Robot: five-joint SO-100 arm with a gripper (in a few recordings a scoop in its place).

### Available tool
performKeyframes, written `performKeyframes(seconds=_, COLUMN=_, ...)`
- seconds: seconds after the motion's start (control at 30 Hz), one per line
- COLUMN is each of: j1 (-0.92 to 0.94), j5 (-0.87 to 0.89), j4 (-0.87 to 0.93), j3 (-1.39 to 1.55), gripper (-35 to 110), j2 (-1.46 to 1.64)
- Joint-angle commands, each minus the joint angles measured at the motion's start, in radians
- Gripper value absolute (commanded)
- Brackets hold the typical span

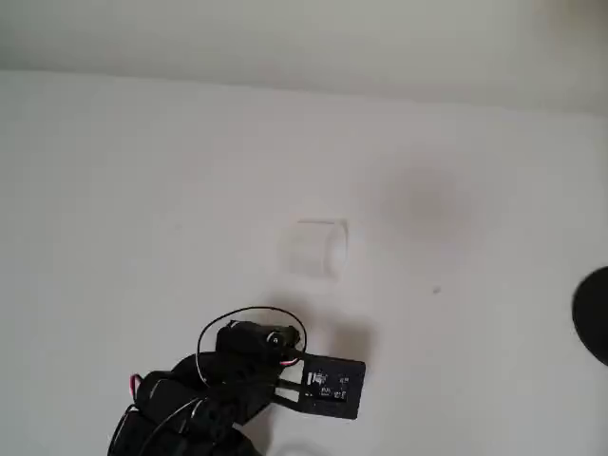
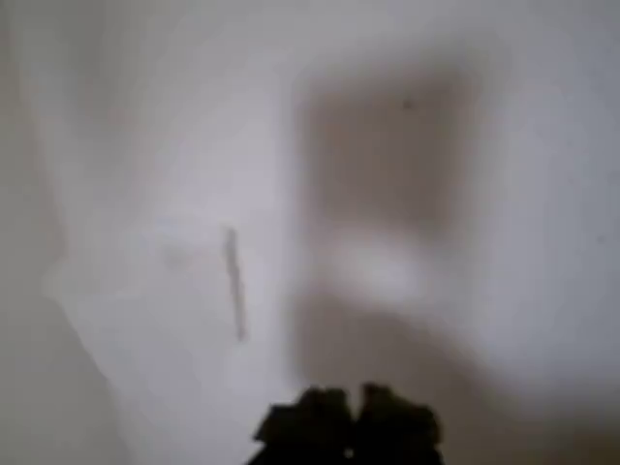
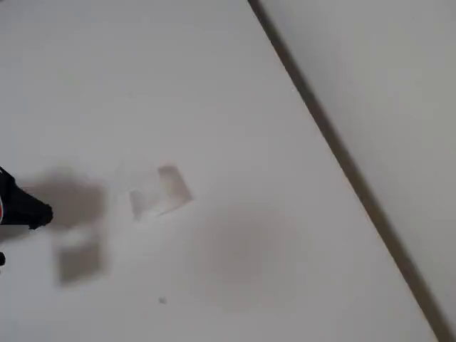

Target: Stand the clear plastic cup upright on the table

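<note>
Overhead view: clear plastic cup (image 1: 315, 247) near the middle of the table (image 1: 114, 190), faint, lying on its side by the look of it. Black gripper (image 1: 328, 388) close to the near edge, apart from the cup, bare room between. Dark round thing (image 1: 594, 315) cut off at the right edge.

Wrist view: blurry white table, dark fingertips (image 2: 310, 417) close together at the bottom; open or closed, cannot tell.

Fixed view: cup (image 3: 160, 191) well away from the far edge, wide bare table around. Tiny dark speck (image 3: 162, 301) nearer the front.
</note>
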Motion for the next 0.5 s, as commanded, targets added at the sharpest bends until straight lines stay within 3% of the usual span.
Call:
performKeyframes(seconds=0.0, j1=0.009, j5=0.011, j4=0.002, j3=-0.002, gripper=0, j2=0.009)
performKeyframes(seconds=0.47, j1=-0.101, j5=-0.094, j4=-0.014, j3=0.002, gripper=1, j2=0.011)
